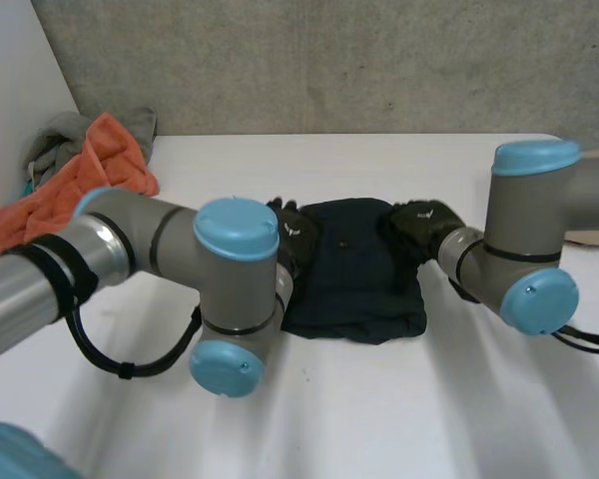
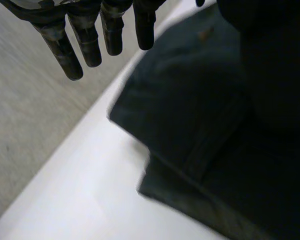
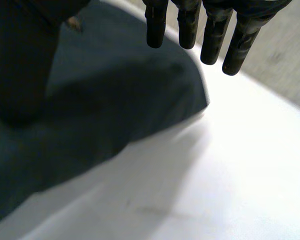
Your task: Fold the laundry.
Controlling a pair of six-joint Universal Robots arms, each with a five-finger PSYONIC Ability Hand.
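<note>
The dark blue cloth [image 1: 357,271] lies folded flat between my hands, a soft, matte, roughly square pad. Its layers show at the corner near my left fingertips. My left hand [image 1: 292,239] is at its far left corner, fingers [image 2: 85,45] straight and loose, holding nothing. My right hand [image 1: 419,222] is at the far right corner, fingers [image 3: 210,35] likewise straight. Beyond my left arm, orange and grey towels [image 1: 80,185] are heaped on the white table [image 1: 379,399].
</note>
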